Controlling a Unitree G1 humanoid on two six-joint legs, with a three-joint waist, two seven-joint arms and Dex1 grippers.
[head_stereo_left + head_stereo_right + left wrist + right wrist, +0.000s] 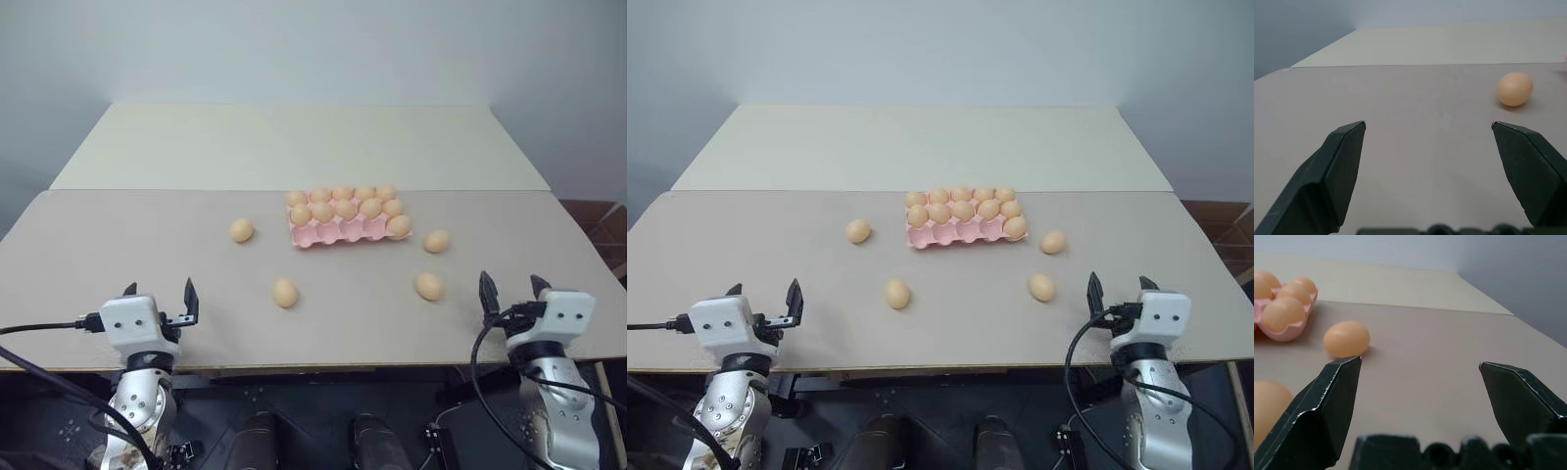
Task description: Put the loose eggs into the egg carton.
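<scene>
The pink egg carton (329, 236) lies mid-table, its back rows full of tan eggs and most front cups bare. Several loose eggs lie around it: one to the carton's left (242, 230), one nearer me (285, 293), and two on the right (437, 241) (428, 286). My left gripper (160, 290) hovers open at the near left edge, well short of the eggs; its wrist view shows one egg (1515, 89) ahead. At the near right edge my right gripper (511, 282) is open, just right of the closest egg (1266, 406), with another egg (1347, 339) and the carton (1283, 335) beyond.
The eggs and carton rest on a beige table (147, 245). A second, paler table (294, 147) butts against its far side, with a grey wall behind.
</scene>
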